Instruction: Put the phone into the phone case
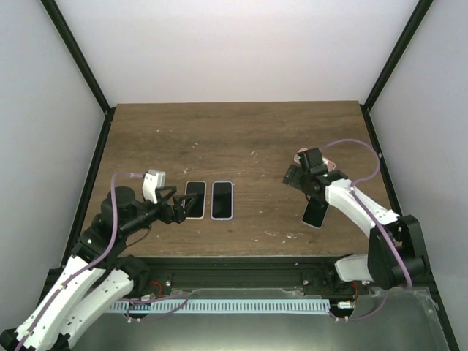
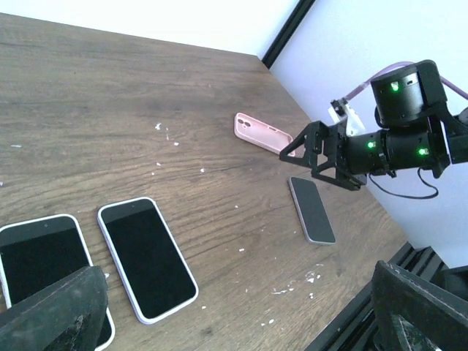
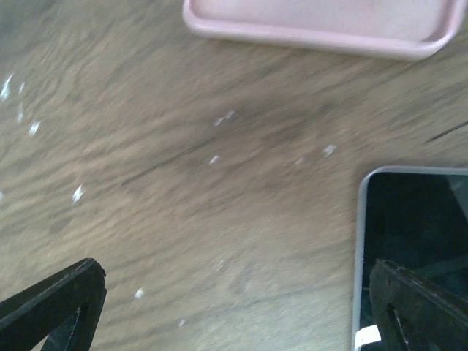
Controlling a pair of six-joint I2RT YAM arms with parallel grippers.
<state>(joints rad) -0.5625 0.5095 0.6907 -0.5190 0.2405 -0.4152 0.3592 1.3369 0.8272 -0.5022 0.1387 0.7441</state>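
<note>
A bare dark phone [image 1: 315,213] with a grey rim lies flat at the right of the table, and it also shows as the phone [image 2: 312,210] and phone [image 3: 417,241]. Just behind it lies the empty pink phone case [image 2: 263,133], partly hidden under the right wrist in the top view as the case [image 1: 327,164]; the case [image 3: 329,25] fills the upper edge of the right wrist view. My right gripper [image 1: 295,179] hovers open beside both, holding nothing. My left gripper [image 1: 178,206] is open and empty, next to two other phones.
Two phones with dark screens lie side by side left of the middle, one white-rimmed [image 1: 194,199] and one lilac-rimmed [image 1: 221,199]. White flecks dot the wooden table [image 1: 241,139]. Black frame posts [image 1: 99,95] and pale walls bound it.
</note>
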